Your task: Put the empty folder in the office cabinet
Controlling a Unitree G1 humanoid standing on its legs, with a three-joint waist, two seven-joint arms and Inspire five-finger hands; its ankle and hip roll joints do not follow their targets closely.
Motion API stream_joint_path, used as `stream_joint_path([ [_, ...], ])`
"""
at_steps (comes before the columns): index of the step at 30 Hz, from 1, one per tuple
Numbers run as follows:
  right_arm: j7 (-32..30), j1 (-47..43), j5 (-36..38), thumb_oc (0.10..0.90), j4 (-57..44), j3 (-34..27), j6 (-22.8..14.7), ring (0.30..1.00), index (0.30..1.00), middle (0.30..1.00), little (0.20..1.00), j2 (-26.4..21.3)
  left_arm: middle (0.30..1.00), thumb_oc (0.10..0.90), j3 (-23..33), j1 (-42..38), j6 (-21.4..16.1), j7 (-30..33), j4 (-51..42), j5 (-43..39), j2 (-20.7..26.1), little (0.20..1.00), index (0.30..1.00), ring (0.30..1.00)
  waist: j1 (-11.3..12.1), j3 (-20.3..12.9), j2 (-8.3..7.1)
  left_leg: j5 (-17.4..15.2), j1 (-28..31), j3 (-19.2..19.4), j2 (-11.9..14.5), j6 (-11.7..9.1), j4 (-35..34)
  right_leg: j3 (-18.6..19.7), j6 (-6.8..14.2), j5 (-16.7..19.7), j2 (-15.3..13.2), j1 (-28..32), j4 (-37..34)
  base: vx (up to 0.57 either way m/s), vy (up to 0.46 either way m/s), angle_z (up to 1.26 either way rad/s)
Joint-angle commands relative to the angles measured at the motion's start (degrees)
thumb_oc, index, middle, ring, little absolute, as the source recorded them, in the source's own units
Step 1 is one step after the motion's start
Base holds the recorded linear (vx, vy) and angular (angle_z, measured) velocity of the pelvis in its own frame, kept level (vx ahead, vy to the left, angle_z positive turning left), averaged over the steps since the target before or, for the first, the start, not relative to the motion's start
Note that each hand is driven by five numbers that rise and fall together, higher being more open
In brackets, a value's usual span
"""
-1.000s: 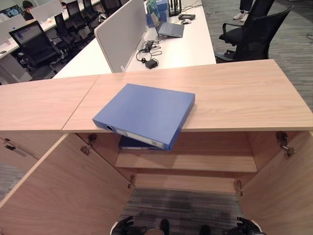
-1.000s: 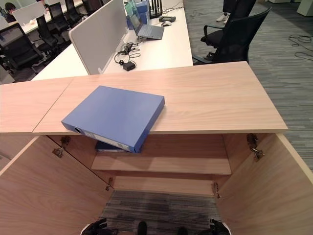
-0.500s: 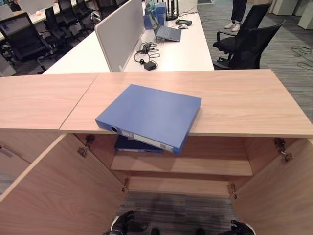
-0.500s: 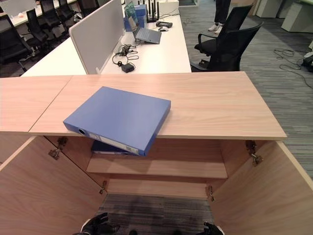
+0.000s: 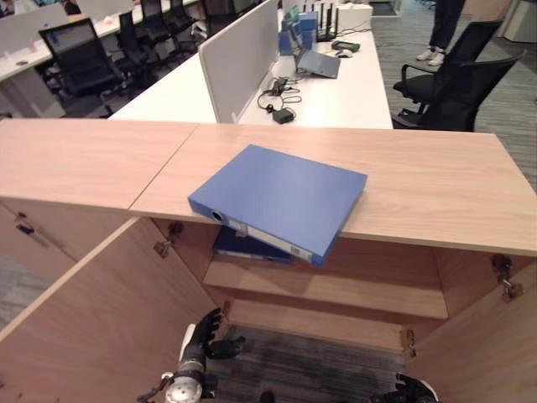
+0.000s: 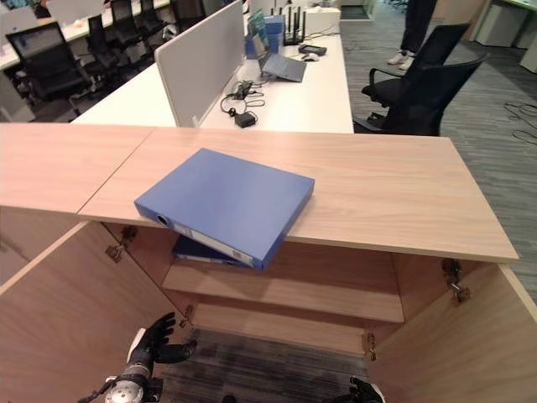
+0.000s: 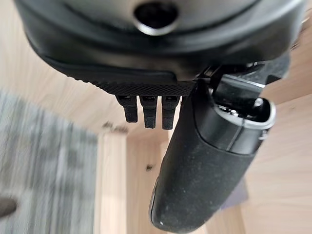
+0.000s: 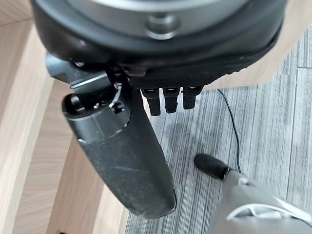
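Blue folder [image 5: 281, 198] lay flat on the cabinet top [image 5: 436, 185], near corner overhanging the open front; second folder [image 5: 247, 247] on the shelf [image 5: 336, 290] below. Left hand [image 5: 204, 336] low, fingers spread, empty. Right hand [image 5: 409, 390] low right, relaxed, empty.
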Motion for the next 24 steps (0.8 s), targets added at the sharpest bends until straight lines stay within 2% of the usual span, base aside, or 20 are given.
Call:
stream_joint_path([
  [1, -3.7, -3.6, 1.2, 0.800, -0.1, -0.2, -5.1, 0.900, 0.900, 0.900, 0.900, 0.5, 0.900, 0.800, 2.9, -4.2, -4.8, 12.8, -3.9, 10.7, 5.8, 0.900, 0.900, 0.900, 1.8, 1.6, -3.44, -4.4, 0.9, -1.5, -1.1, -1.2, 0.4, 1.6, 3.1, -8.7, -1.3, 2.5, 0.5, 0.03, -0.025, 0.19],
  [8, -5.3, -3.5, 1.4, 0.800, 0.5, 0.6, -5.8, 0.900, 0.900, 0.900, 0.900, 1.4, 0.900, 0.800, 3.5, -1.4, -2.6, 19.9, -6.1, 20.6, 7.7, 0.900, 0.900, 0.900, 2.6, 1.6, -3.37, -4.4, 1.1, -2.2, -1.1, -1.4, 0.3, 1.3, 3.2, -9.0, -1.2, 2.9, 0.5, 0.01, -0.009, 0.06],
  [17, -5.0, -3.6, 0.9, 0.800, 0.5, 1.7, -5.9, 0.900, 0.900, 0.900, 0.900, 0.7, 0.900, 0.800, 7.5, 0.4, 1.3, 29.7, -13.1, 34.7, 13.1, 0.900, 0.900, 0.900, 3.9, 1.7, -2.42, -5.0, 0.9, -3.6, -1.4, -1.8, 1.7, 1.0, 2.9, -9.6, -1.0, 3.5, 0.5, 0.02, -0.019, 0.07],
  [24, -3.6, -3.3, 0.4, 0.800, -0.9, 3.0, -6.1, 0.900, 0.900, 0.900, 0.900, -0.5, 0.900, 0.800, 10.1, -0.1, 0.1, 28.5, -27.6, 43.8, 21.3, 0.900, 0.900, 0.900, 3.5, 2.1, -1.32, -5.2, 0.2, -4.1, -1.2, -2.1, 2.8, 0.5, 2.6, -10.1, -0.7, 3.5, 0.5, 0.00, -0.028, 0.05],
])
